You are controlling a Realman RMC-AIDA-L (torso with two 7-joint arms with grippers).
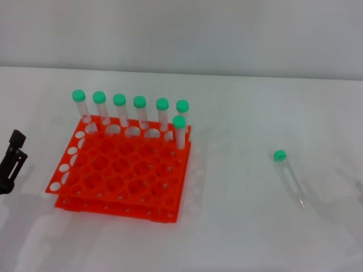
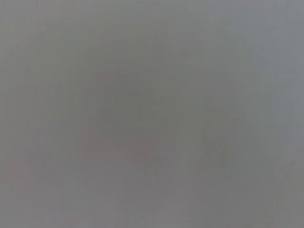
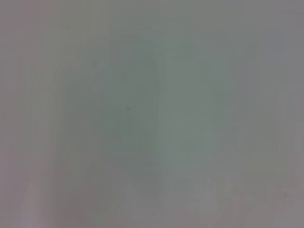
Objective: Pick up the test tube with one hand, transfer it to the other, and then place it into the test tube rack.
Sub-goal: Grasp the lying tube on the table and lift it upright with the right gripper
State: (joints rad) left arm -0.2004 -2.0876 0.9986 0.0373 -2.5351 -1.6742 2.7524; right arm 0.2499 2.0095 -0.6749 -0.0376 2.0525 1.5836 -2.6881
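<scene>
A clear test tube (image 1: pixel 288 177) with a green cap lies flat on the white table at the right, its pointed tip toward me. The orange-red test tube rack (image 1: pixel 122 170) stands left of centre. Several like tubes stand upright in its far rows. My left gripper (image 1: pixel 11 161) shows as a black part at the far left edge, left of the rack and apart from it. My right gripper is out of the head view. Both wrist views show only a plain grey surface.
The white table (image 1: pixel 238 113) runs back to a pale wall. Open tabletop lies between the rack and the lying tube.
</scene>
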